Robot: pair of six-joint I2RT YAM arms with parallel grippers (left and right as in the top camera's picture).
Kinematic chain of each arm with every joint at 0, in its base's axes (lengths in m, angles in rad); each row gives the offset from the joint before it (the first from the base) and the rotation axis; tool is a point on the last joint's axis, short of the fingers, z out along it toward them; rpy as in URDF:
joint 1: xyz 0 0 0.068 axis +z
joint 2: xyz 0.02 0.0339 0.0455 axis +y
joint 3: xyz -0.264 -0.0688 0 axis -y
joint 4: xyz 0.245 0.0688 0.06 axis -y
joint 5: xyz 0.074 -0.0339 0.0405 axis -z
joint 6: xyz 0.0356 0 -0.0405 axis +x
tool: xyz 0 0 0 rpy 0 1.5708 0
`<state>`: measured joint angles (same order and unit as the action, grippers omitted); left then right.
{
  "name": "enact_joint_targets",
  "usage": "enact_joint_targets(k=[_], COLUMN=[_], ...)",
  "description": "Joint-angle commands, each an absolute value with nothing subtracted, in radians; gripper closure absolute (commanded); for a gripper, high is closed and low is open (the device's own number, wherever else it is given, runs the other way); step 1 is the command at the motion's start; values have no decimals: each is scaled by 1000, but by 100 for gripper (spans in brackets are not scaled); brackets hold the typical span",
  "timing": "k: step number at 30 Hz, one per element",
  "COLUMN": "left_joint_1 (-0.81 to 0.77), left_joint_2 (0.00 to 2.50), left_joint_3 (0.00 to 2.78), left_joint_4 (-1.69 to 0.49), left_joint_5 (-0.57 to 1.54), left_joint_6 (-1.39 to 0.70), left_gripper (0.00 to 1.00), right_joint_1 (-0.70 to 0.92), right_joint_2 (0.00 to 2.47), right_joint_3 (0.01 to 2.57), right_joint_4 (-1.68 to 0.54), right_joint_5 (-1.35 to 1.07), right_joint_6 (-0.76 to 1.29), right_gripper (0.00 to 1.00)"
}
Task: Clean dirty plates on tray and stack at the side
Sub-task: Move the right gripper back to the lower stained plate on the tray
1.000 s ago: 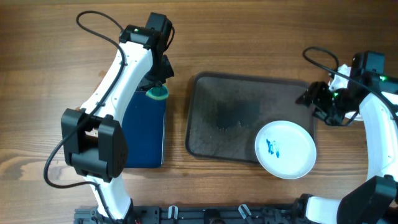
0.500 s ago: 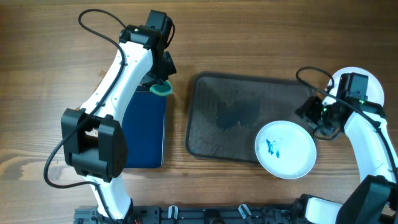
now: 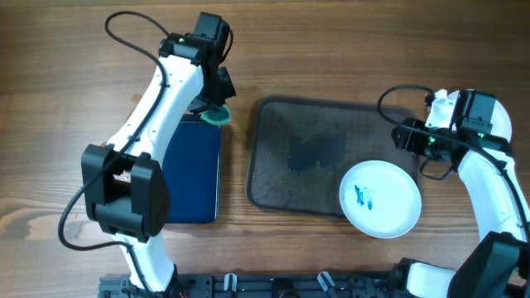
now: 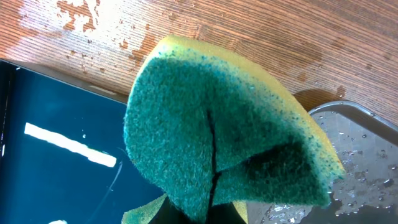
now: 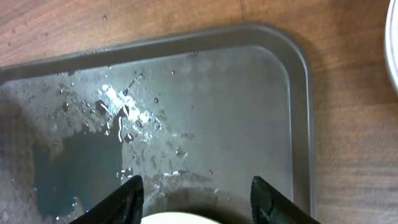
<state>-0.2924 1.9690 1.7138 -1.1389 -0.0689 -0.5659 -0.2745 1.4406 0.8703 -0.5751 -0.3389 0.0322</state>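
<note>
Judging from how things lie, the job is well along but not done. One plate [image 3: 389, 207] sits at the near right corner of the tray [image 3: 315, 124], its edge hanging over the rim, and blue smears [image 3: 362, 197] show on its face, so it has yet to be wiped. The rest of the tray is bare and wet, with puddles and droplets in the right wrist view. Off the tray's right end, the rim of a white plate [image 5: 394, 37] lies on the counter [image 3: 66, 50]. It is mostly hidden under the right arm, so I cannot tell how many are stacked there. The right tool [image 3: 401, 134] hangs over the tray's far right corner, its jaws spread about halfway with nothing between them. The left tool [image 3: 212, 106] is clamped tight on a green-and-yellow sponge [image 3: 217, 117] folded in its grip, held between the blue tray [image 3: 195, 178] and the big one. What seems left is scrubbing this last plate and carrying it to the side.
</note>
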Motion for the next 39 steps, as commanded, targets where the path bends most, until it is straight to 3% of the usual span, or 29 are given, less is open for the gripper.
enact_joint_targets(k=[1,2,5,7,9,12,13,15,18,21,25,34,39], left_joint_1=[-285,-285,-285,-285,-285,-285,-285,-285,-285,-285,-285,-285,-285], left_joint_2=[1959,1959,1959,1959,1959,1959,1959,1960,1960,1960,1960,1960,1960], left_joint_3=[1713,1713,1714,1714,1713,1713,1713,1713,1713,1713,1713,1713,1713], left_joint_4=[-1129,-1129,-1123,-1122,-1122,-1120,-1120,-1120,-1113,-1094,-1091,-1088,-1088], left_joint_5=[-60,-60,-60,-60,-60,-60,-60,-60,-60,-50,-33,-34,-33], left_joint_6=[-530,-530,-531,-531,-530,-531,-531,-531,-531,-531,-531,-531,-531], left_gripper=[96,96,96,96,96,96,96,96,96,96,96,96,96], right_joint_1=[-272,-272,-272,-272,-272,-272,-272,-272,-273,-272,-273,-273,-273], right_joint_2=[1451,1451,1451,1451,1451,1451,1451,1451,1495,1567,1737,1806,1736], right_joint_3=[875,875,875,875,875,875,875,875,875,875,875,966,1156], right_joint_4=[-644,-698,-800,-807,-837,-667,-552,-495,-552,-621,-615,-702,-798], right_joint_5=[-336,-337,-296,-165,-101,-127,-148,-151,11,-118,-323,-281,-235], right_joint_6=[266,380,421,447,615,395,140,-109,54,395,358,331,-4], right_gripper=[42,40,31,30,31,45,48,37,30,28,28,30,31])
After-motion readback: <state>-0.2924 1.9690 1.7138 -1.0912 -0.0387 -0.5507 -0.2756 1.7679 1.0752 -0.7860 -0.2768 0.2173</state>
